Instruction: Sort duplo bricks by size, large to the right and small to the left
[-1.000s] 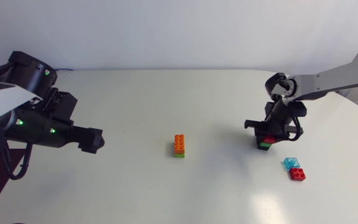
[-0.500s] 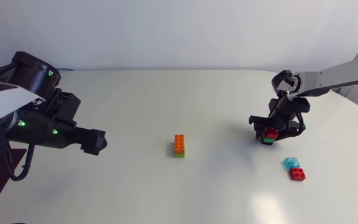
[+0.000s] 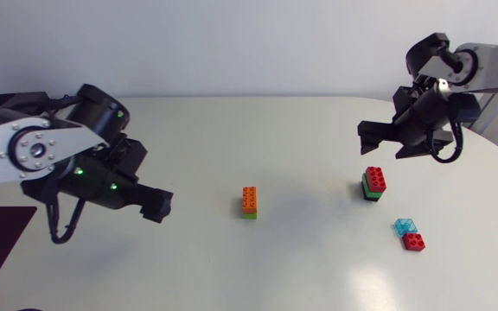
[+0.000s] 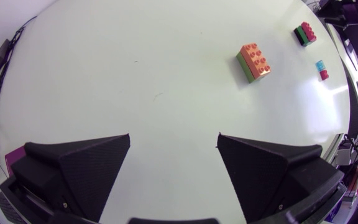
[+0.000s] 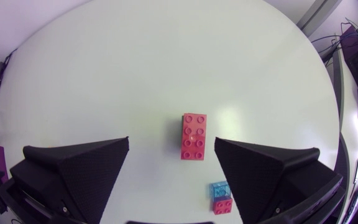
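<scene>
Right hand lifts up and back from the red-on-green stack, over which it was pressed low a second ago. The stack now stands on its own at the right side of the worktop, upright, with the long red brick on top. From the right wrist, the hand's fingers are spread wide and released. The stack lies on the surface below and between them and touches neither.

On the other side, the left hand has swung in from the left edge toward the middle. Its fingers are also apart and hold nothing. It points toward the orange-on-green stack, which has not shifted from the centre of the worktop and sits well ahead of the hand.

Near the newly placed stack, a small blue brick and a small red brick lie touching each other, where they were before.

The release appears to put one large piece on the right, where the task wants it. The two small bricks look to be on the wrong side and would need carrying left. The orange-topped stack, also large, is still unsorted, and the left arm's advance suggests it may be the next to be picked up, though that cannot be told for sure.
</scene>
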Robot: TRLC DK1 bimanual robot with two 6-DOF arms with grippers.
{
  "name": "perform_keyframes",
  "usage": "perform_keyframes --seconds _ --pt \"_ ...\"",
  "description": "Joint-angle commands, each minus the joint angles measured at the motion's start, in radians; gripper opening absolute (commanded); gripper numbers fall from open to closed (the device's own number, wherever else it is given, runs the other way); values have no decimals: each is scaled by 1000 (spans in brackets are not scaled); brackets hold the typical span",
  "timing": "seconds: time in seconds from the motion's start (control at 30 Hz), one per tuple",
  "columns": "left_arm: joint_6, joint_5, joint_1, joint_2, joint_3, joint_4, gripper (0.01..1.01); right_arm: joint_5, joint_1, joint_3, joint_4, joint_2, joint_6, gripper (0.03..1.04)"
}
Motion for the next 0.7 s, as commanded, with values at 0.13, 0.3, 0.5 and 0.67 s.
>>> perform_keyframes --seconds 0.13,0.3,0.5,0.67 --pt "-74 -6 -124 222 222 -1 975 3 77 -147 -47 -197 24 1007" --pt "-108 -16 -197 409 443 -50 974 3 114 -240 -46 -294 29 1005" --pt "-130 -16 -257 596 647 -109 974 0 113 -331 -32 -351 15 1005" --pt "-134 -16 -280 719 754 -151 974 -3 103 -387 -7 -378 1 1005"
